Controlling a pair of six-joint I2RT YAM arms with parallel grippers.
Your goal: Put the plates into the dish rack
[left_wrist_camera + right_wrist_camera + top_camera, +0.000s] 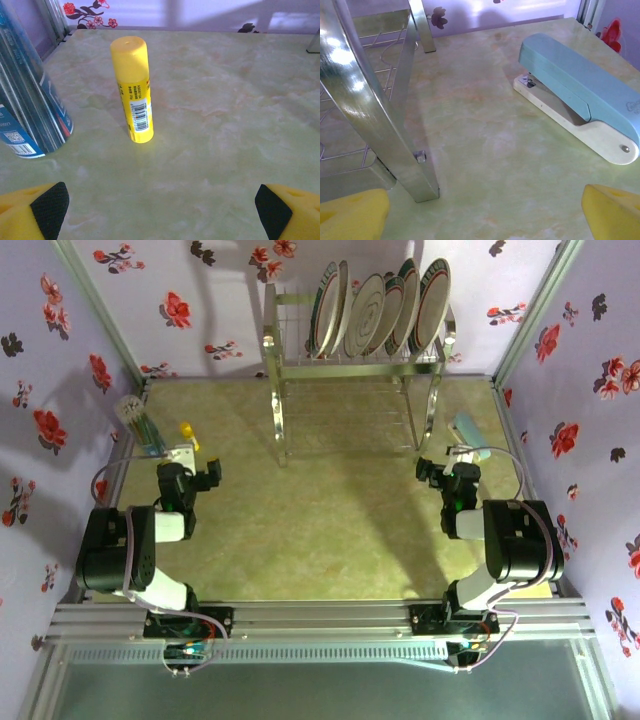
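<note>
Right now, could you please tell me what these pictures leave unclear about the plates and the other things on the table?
Top view: the plates overlap in the dish rack, so their exact count is unsure.
Right wrist view: the top edge cuts off the dish rack's leg.
Left wrist view: the left and top edges cut off the shiny container.
Left wrist view: the glue stick has label print too small to read.

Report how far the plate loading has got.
Done: the plates stand on edge in the top basket of the dish rack. What lies on the table is a glue stick, a shiny can and a stapler, not plates.
In hand: nothing; the left hand and right hand are open and empty.
Left: nothing I can see; the job looks complete.
</note>
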